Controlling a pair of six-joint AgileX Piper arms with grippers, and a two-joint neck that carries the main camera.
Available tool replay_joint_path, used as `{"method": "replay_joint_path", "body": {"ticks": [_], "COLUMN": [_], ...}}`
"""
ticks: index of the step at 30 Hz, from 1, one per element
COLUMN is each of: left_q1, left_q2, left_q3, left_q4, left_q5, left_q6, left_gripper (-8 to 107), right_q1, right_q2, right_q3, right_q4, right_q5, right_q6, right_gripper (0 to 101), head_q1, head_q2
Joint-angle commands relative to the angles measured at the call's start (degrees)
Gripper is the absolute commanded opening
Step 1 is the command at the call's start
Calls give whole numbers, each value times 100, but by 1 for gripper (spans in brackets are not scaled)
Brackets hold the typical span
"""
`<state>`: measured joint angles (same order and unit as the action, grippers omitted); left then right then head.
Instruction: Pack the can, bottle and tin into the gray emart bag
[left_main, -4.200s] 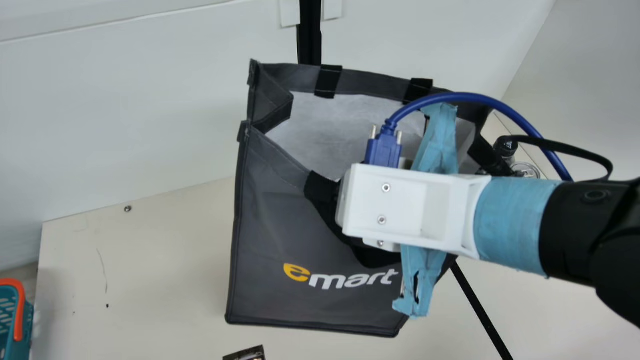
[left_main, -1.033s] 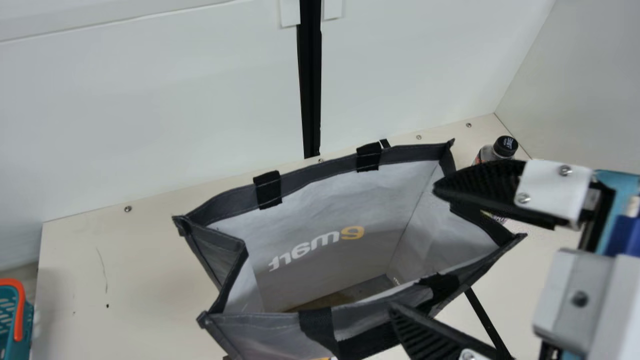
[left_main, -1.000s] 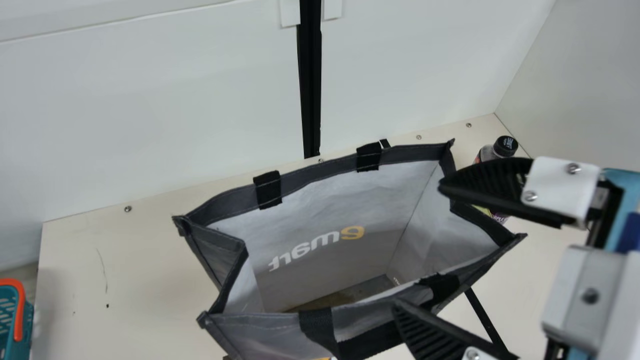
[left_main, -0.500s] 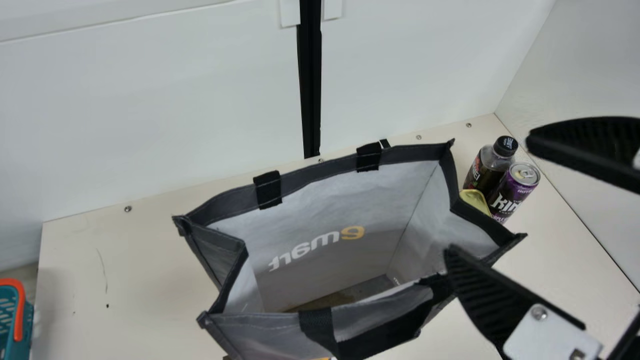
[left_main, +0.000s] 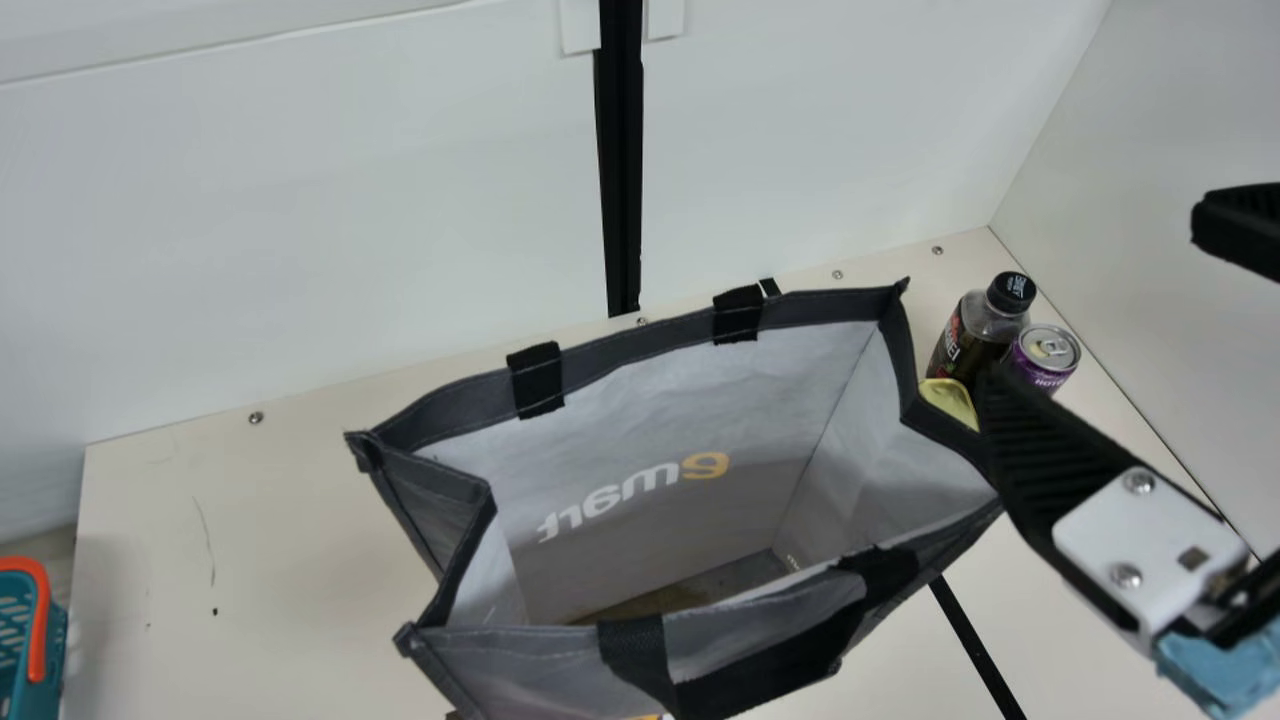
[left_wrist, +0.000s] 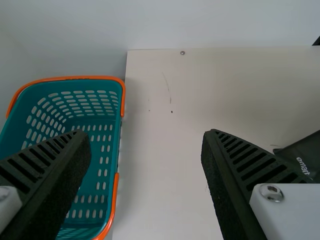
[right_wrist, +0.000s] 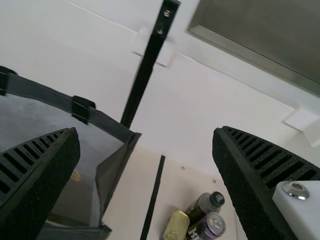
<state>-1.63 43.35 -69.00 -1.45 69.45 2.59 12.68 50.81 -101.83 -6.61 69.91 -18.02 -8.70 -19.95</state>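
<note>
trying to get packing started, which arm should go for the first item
Right, I'd judge: the open right gripper is near the can, bottle and tin. The left gripper is by the teal basket, with the gray bag between.

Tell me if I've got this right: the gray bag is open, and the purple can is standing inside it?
Not quite: the main view shows the purple can outside the open gray bag, on the table next to the bottle.

Seemingly a robotics lab: right claw, black post, white panels beside a cream table
</note>
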Motion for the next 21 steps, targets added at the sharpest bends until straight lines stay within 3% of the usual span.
{"method": "replay_joint_path", "body": {"ticks": [1, 9, 21], "left_q1": [0, 0, 0], "left_q2": [0, 0, 0], "left_q3": [0, 0, 0], "left_q4": [0, 0, 0], "left_q5": [0, 0, 0], "left_q6": [0, 0, 0], "left_gripper": [90, 90, 90], "right_q1": [-86, -473, -1323], "right_q2": [19, 84, 237], "right_q3": [13, 140, 369], "right_q4": [-83, -306, -236], "right_q5": [-1, -1, -1], "right_q6": [120, 448, 676], "right_gripper": [91, 91, 91], "head_q1": [-130, -130, -130], "head_q2": [-5, -5, -5]}}
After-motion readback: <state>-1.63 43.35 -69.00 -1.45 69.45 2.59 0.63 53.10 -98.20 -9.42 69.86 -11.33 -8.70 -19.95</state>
